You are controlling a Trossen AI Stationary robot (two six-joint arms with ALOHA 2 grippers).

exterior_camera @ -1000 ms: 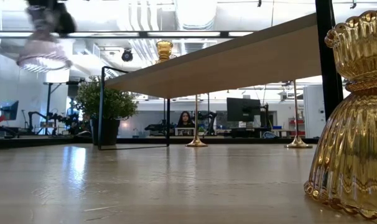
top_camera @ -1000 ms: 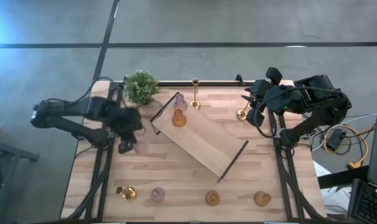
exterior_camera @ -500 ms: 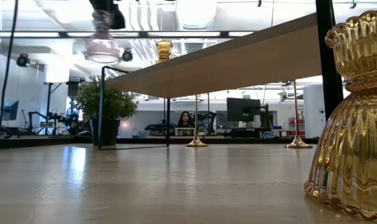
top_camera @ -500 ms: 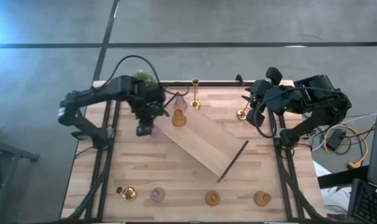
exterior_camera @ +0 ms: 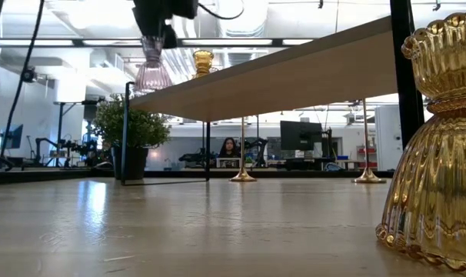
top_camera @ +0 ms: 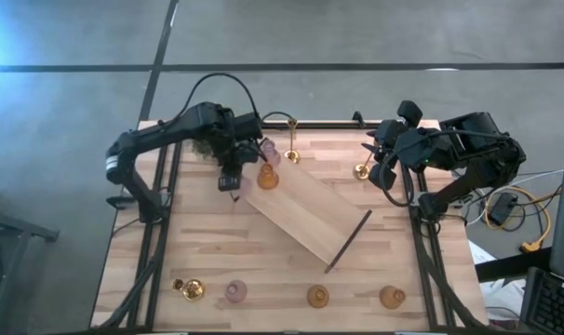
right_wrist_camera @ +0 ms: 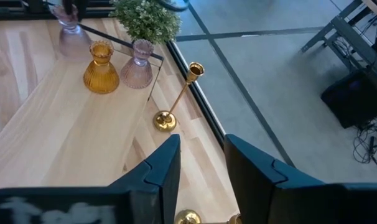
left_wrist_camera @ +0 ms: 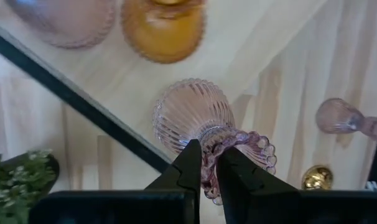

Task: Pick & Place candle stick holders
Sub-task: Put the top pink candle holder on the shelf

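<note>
Moved over tray (top_camera: pixel 305 219) | left end effector (left_wrist_camera: pixel 204 177) grips pink holder (left_wrist_camera: pixel 204 121) (upright, stem vertical)

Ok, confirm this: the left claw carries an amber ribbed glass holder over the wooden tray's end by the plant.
Wrong colour. The left claw carries a pale pink ribbed glass holder, as the left wrist view shows; it does hang over the light-wood tray's end by the green potted plant.

My left gripper (left_wrist_camera: pixel 204 171): matt black plastic fingers (left_wrist_camera: pixel 187 168), pinched on a ribbed pink glass holder (left_wrist_camera: pixel 198 118), glossy, see-thru. Amber glass holder (left_wrist_camera: pixel 162 28) same ribbing, shiny. Tray (top_camera: pixel 305 209) pale wood, smooth matt, w/ thin black metal legs. Gold stick holder (right_wrist_camera: pixel 176 96) polished metal. Table (top_camera: pixel 254 270) light wood planks, satin.
</note>
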